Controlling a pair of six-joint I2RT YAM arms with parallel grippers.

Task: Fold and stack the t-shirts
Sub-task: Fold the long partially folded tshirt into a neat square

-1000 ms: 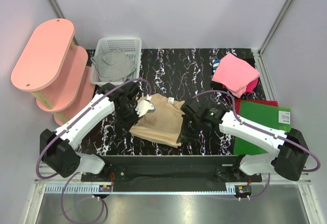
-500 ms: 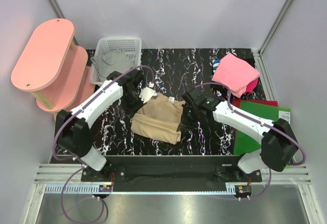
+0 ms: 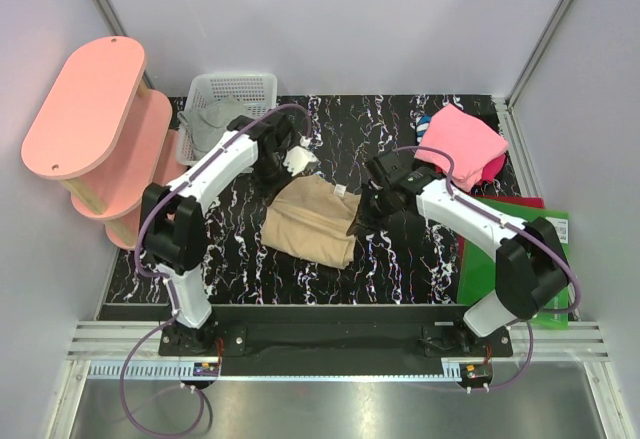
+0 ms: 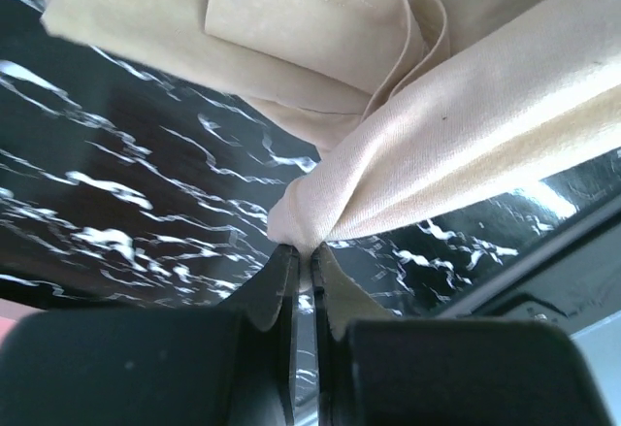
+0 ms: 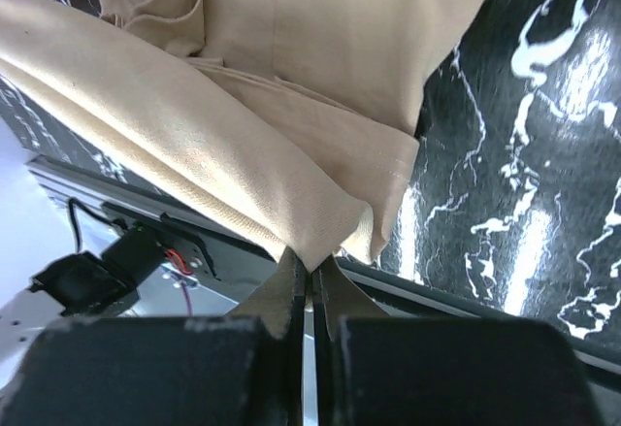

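Observation:
The tan t-shirt (image 3: 310, 221) lies bunched in the middle of the black marbled table (image 3: 370, 129). My left gripper (image 3: 291, 161) is shut on its far left corner, and the cloth pinches into a point between the jaws in the left wrist view (image 4: 303, 251). My right gripper (image 3: 367, 217) is shut on the shirt's right edge (image 5: 312, 266). The tan cloth (image 5: 291, 77) hangs in folds from both grips. A folded pink t-shirt (image 3: 460, 144) lies at the back right. A grey t-shirt (image 3: 212, 124) sits in the white basket (image 3: 240, 87).
A pink three-tier shelf (image 3: 90, 109) stands at the left, next to the basket. A flat green sheet (image 3: 515, 249) lies over a red one (image 3: 505, 201) at the right edge, under the right arm. White walls close in the back and sides.
Both grippers have moved toward the back of the table, dragging the tan t-shirt with them. Both arms stretch out further, and the shirt lies further from the bases.

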